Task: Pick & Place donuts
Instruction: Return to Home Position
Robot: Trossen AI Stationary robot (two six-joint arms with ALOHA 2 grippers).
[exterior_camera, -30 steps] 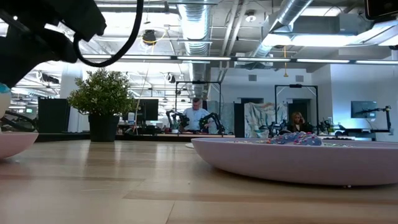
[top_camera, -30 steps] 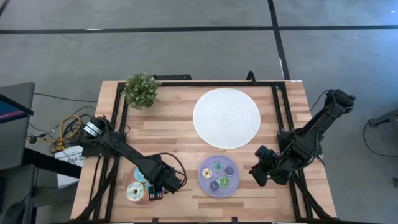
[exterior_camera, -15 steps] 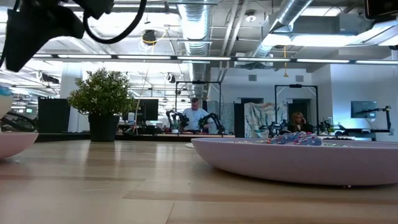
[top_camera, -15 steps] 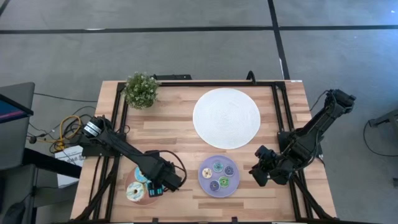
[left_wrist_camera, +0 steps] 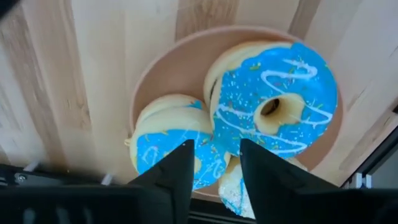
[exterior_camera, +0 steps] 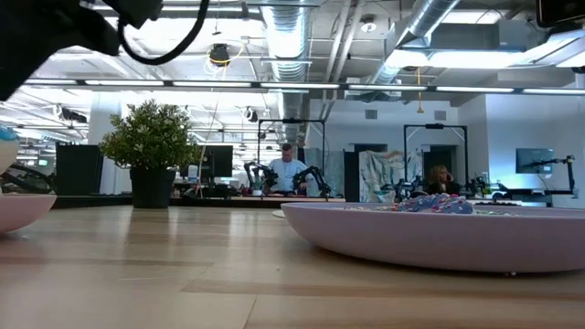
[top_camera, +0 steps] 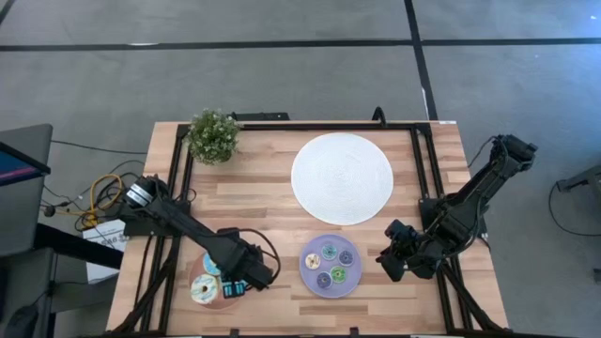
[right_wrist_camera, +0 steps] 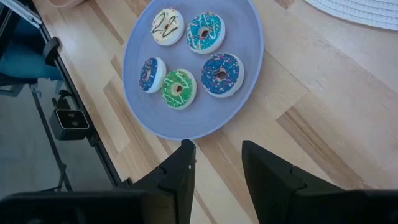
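While the low view gives me little beyond plate rims and the room behind, the overhead camera shows the left gripper (top_camera: 237, 284) hovering over the pink plate (left_wrist_camera: 158, 74), which sits near the surface's (top_camera: 254, 192) edge on the left arm's side. Its fingers (left_wrist_camera: 177, 177) are spread apart with nothing between them. Past them I see the big light blue donuts (left_wrist_camera: 273, 106) piled on that plate, overlapping one another. I count what looks like three, though the lowest is mostly hidden behind the fingers. The right gripper (top_camera: 387, 265) waits just beside the purple plate (right_wrist_camera: 205, 115), on the side away from the pink one, and its fingers (right_wrist_camera: 264, 171) likewise stand open and hold nothing. On the purple plate lie five small donuts (right_wrist_camera: 177, 88), close together: a cream one, a teal one, two darker blue ones and a green one. A large white placemat (top_camera: 342, 178) lies farther back toward the middle of the surface. The potted plant (top_camera: 213, 136) stands upright at the back corner on the left arm's side, well apart from both plates and the placemat.
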